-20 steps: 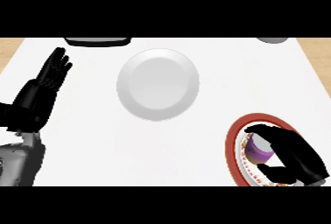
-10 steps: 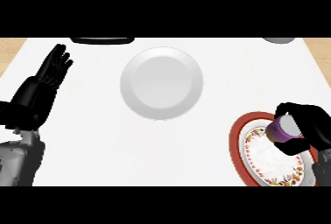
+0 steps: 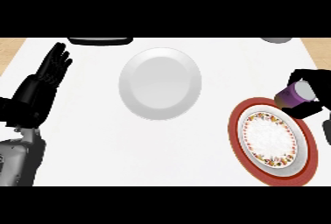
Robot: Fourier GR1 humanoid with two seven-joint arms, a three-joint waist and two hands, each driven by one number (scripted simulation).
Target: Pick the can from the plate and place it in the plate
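My right hand (image 3: pixel 310 94) is at the right edge, fingers curled round a purple can (image 3: pixel 294 94) with a pale lid. It holds the can above the far rim of a red-rimmed patterned plate (image 3: pixel 275 140), whose white middle now lies bare. A plain white plate (image 3: pixel 160 83) lies at the middle of the counter, well to the left of the can. My left hand (image 3: pixel 45 78) rests open at the left edge, fingers up.
A dark object (image 3: pixel 100 40) shows at the far edge, left of centre. A grey rounded object (image 3: pixel 278 40) peeks in at the far right. Tan flooring shows past the white counter's far corners.
My right hand has risen off the patterned plate with the can and moved toward the far edge, uncovering the plate's middle. The left hand stays put.
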